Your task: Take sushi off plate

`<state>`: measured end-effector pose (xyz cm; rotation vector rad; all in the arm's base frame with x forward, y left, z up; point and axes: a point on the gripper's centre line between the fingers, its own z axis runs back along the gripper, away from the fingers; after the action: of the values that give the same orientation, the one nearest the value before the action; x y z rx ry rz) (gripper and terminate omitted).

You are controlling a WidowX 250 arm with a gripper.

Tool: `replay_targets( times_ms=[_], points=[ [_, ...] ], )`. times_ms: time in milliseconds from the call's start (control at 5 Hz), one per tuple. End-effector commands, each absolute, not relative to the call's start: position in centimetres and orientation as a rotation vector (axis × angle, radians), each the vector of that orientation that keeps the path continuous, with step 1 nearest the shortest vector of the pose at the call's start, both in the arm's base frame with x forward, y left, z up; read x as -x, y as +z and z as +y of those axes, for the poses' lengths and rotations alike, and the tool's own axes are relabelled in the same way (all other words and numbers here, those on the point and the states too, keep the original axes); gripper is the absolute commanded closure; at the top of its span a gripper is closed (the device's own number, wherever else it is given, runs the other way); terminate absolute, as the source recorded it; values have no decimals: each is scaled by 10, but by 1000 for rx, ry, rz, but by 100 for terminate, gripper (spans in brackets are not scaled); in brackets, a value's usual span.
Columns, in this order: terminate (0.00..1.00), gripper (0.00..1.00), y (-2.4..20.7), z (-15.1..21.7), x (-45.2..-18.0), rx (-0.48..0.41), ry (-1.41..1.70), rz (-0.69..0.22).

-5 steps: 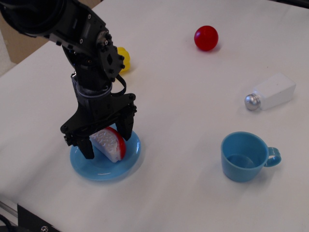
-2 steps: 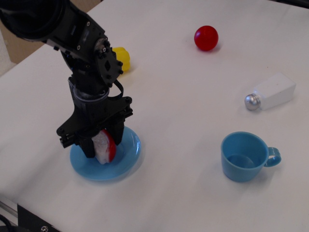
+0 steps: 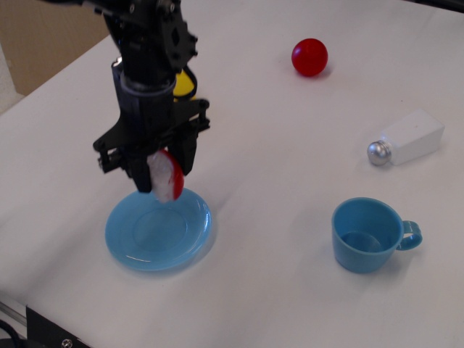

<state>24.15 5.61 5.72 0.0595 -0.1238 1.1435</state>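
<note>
table [image 3: 275, 145] is white, wide and mostly bare, w/ plenty of free surface to the right of the plate [image 3: 158, 230], which sits light blue and glossy w/ nothing on it. gripper [image 3: 161, 172] hangs above the plate's far rim, fingers pinched on the sushi [image 3: 167, 176], so the piece is up in the air, tilted on edge, red strip facing right. sushi looks light and stiff, prob plastic; bumpy rice sides give better hold than the glossy red top, which looks slippery. grip seems to be across the sides, sensible imo. blue cup [image 3: 367, 234] is well apart to the right, shaker [image 3: 406, 138] lies on its side further back, red ball [image 3: 309, 57] far back, yellow thing [image 3: 183, 82] half hidden behind the arm. nothing looks in the way betw plate and cup
</note>
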Motion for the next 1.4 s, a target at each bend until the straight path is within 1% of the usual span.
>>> replay_targets(
  times_ms=[0, 200, 400, 600, 800, 1000, 1200],
  points=[
    [0, 100, 66, 42, -326, 21, 1035, -172],
    [0, 100, 53, 31, -360, 26, 976, -216],
    [0, 100, 47, 17, -383, 101, 910, -256],
    [0, 100, 41, 2, -406, 153, 839, -282],
    [0, 100, 29, -9, -429, 155, 793, -252],
    [0, 0, 23, -13, -436, 143, 766, -216],
    [0, 0, 35, -13, -429, 91, 763, -233]
  ],
)
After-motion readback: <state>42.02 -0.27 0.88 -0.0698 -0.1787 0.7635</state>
